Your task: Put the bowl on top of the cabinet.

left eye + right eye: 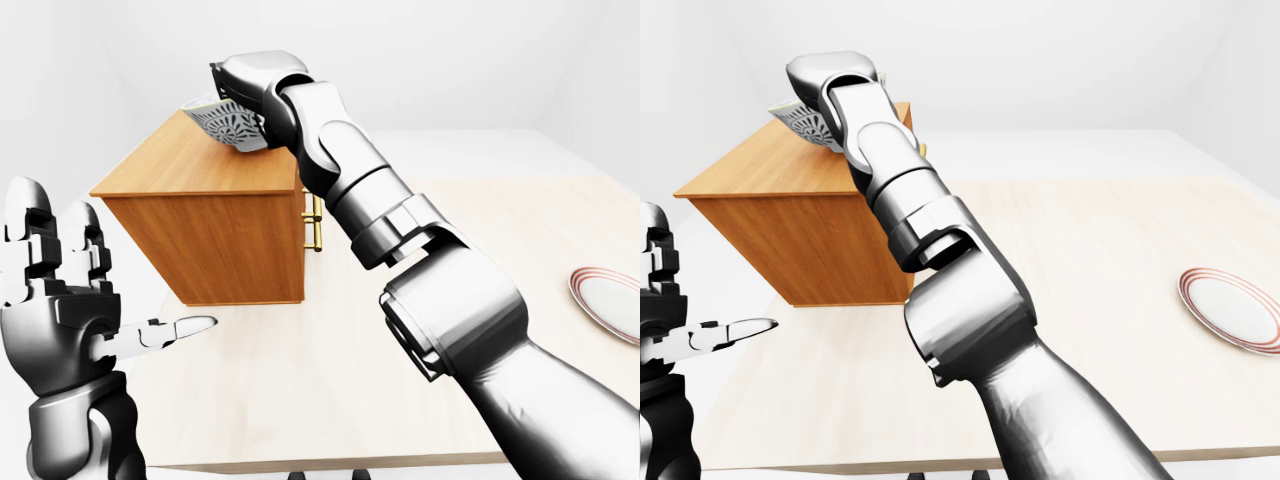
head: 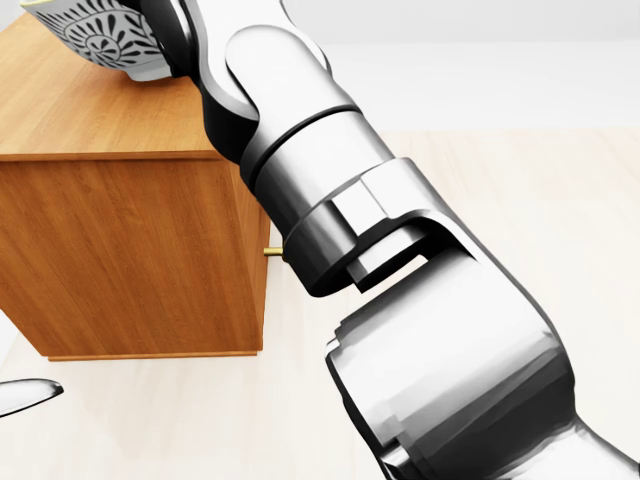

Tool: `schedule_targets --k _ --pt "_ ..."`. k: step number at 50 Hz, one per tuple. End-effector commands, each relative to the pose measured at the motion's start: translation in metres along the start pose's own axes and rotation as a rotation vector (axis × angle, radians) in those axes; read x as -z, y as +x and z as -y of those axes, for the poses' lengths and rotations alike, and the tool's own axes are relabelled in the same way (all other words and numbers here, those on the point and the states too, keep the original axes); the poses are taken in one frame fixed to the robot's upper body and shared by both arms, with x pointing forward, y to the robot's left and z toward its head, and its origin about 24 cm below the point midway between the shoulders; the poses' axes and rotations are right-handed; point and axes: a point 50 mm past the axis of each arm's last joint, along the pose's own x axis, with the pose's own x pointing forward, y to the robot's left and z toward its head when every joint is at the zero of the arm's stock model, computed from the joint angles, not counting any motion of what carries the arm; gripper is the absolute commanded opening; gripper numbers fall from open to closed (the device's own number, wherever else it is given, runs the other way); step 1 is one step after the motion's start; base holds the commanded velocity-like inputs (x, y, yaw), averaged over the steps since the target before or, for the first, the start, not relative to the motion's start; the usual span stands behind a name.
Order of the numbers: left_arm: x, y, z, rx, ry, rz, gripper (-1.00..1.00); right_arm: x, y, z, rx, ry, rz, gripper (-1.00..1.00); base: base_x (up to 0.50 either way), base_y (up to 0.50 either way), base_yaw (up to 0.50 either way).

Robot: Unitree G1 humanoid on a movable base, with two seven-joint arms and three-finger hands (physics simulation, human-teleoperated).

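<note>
While my right arm stretches up and away across all three views, my right hand point(image 1: 255, 80) sits over the top of the cabinet point(image 1: 215, 245), at its far right corner in the left-eye view. The bowl point(image 1: 228, 128), white with a dark leaf-like pattern, hangs tilted beneath that hand with its rim turned up to the left. The fingers are mostly hidden behind the hand's own casing, but the bowl is pressed up against the palm at that slant, so I read the hand as gripping it. In the head view its base comes down very near the cabinet's wooden top; whether it touches I cannot tell. The cabinet stands on the pale worktop point(image 1: 1090, 230), and its brass handles point(image 1: 317, 228) show on the side facing right, partly covered by my forearm. My left hand point(image 1: 55, 300) is raised at the lower left of the left-eye view, open, with two fingers upright and one pointing right, holding nothing. A white plate point(image 1: 1232, 308) with a red rim lies on the worktop far to the right, well apart from the cabinet.
</note>
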Motion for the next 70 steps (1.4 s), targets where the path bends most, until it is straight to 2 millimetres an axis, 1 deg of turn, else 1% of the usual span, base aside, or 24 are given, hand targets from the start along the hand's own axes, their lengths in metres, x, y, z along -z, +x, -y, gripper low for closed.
schedule_targets --k 1,17,18,21,23,26,27,30,31,35,37,39,50,59,62,64,66,67,68,69,70 --pt "0.019 0.0 0.004 -0.005 -0.025 -0.075 1.0 0.0 0.004 -0.03 -0.115 -0.007 -0.021 -1.0 0.0 0.0 0.0" --pt "0.019 0.0 0.005 -0.005 -0.027 -0.075 1.0 0.005 0.004 -0.031 -0.114 -0.014 -0.033 -1.0 0.0 0.0 0.0" --pt "0.02 0.0 0.005 -0.004 -0.026 -0.078 1.0 0.005 0.004 -0.031 -0.114 -0.014 -0.033 -0.94 0.01 0.0 0.0" --pt "0.02 0.0 0.005 -0.003 -0.026 -0.08 1.0 0.005 0.004 -0.031 -0.115 -0.014 -0.034 -0.86 0.0 0.0 0.0" --pt "0.021 0.0 0.005 -0.003 -0.026 -0.083 1.0 0.005 0.004 -0.03 -0.114 -0.014 -0.035 -0.62 0.0 0.0 0.0" --pt "0.021 0.0 0.005 -0.003 -0.026 -0.083 1.0 0.006 0.004 -0.028 -0.113 -0.018 -0.036 -0.52 0.0 0.0 0.0" --pt "0.021 0.0 0.005 -0.003 -0.026 -0.084 1.0 0.006 0.004 -0.029 -0.113 -0.018 -0.036 -0.44 0.0 0.0 0.0" --pt "0.021 0.0 0.005 -0.003 -0.026 -0.083 1.0 0.006 0.004 -0.029 -0.112 -0.019 -0.037 -0.34 0.0 0.0 0.0" --pt "0.021 0.0 0.005 -0.003 -0.027 -0.083 1.0 0.006 0.004 -0.028 -0.113 -0.022 -0.038 -0.27 0.0 0.0 0.0" --pt "0.02 0.0 0.005 -0.003 -0.027 -0.081 1.0 0.005 0.004 -0.028 -0.111 -0.025 -0.035 -0.29 0.0 0.0 0.0" --pt "0.019 0.0 0.006 -0.003 -0.027 -0.078 1.0 0.005 0.004 -0.027 -0.109 -0.024 -0.034 -0.2 0.0 0.0 0.0" --pt "0.019 0.0 0.006 -0.003 -0.027 -0.076 1.0 0.005 0.004 -0.025 -0.107 -0.025 -0.036 -0.18 0.0 0.0 0.0" --pt "0.018 0.0 0.006 -0.003 -0.029 -0.069 1.0 0.003 0.003 -0.017 -0.094 -0.03 -0.032 -0.18 0.0 0.0 0.0" --pt "0.016 0.0 0.006 -0.002 -0.03 -0.063 1.0 0.001 0.002 -0.006 -0.076 -0.039 -0.029 -0.18 0.0 0.0 0.0" --pt "0.015 0.0 0.005 -0.003 -0.03 -0.059 1.0 0.002 0.002 -0.001 -0.071 -0.041 -0.03 0.04 0.0 0.0 0.0" --pt "0.015 0.0 0.005 -0.003 -0.03 -0.057 1.0 0.001 0.002 -0.002 -0.067 -0.041 -0.03 0.23 0.0 0.0 0.0" --pt "0.015 0.0 0.005 -0.003 -0.029 -0.056 1.0 0.002 0.002 -0.001 -0.068 -0.042 -0.032 0.34 0.0 0.0 0.0" --pt "0.014 0.0 0.005 -0.003 -0.029 -0.056 1.0 0.002 0.002 0.0 -0.065 -0.041 -0.032 0.65 0.0 0.0 0.0" --pt "0.014 0.0 0.005 -0.003 -0.029 -0.056 1.0 0.002 0.002 0.0 -0.065 -0.041 -0.032 0.65 0.0 0.0 0.0" --pt "0.014 0.0 0.005 -0.002 -0.029 -0.056 1.0 0.003 0.002 -0.001 -0.065 -0.043 -0.034 1.0 0.0 0.0 0.0" --pt "0.014 0.0 0.005 -0.003 -0.029 -0.056 1.0 0.002 0.002 -0.002 -0.064 -0.041 -0.032 1.0 0.0 0.0 0.0"
